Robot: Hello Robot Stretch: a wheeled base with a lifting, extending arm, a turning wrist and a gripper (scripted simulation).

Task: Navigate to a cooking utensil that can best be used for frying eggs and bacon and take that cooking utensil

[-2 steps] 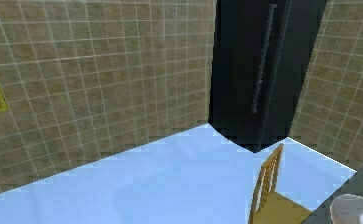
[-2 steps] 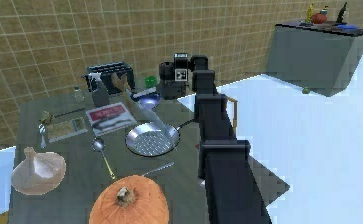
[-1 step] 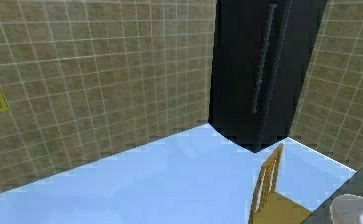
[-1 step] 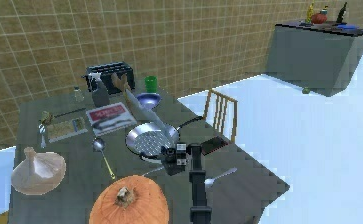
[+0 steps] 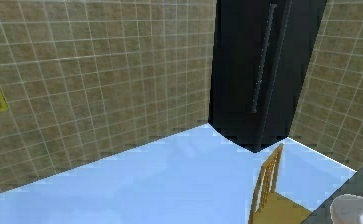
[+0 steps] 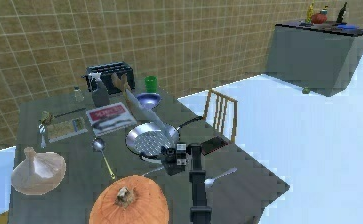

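A round silvery frying pan (image 6: 142,140) lies on the dark grey table (image 6: 251,178), its black handle pointing to the right. My arm rises from the arm side view's bottom edge, and the gripper (image 6: 161,160) stands at the pan's near right rim. With the pan on the table right behind it, I cannot tell whether the gripper holds anything.
The table also bears a black toaster (image 6: 109,78), a green cup (image 6: 150,83), a blue bowl (image 6: 149,99), a red book (image 6: 111,115), a pale squash (image 6: 37,172) and an orange pumpkin (image 6: 129,203). A wooden chair (image 6: 221,110) stands beside it. A black fridge (image 5: 259,70) stands ahead.
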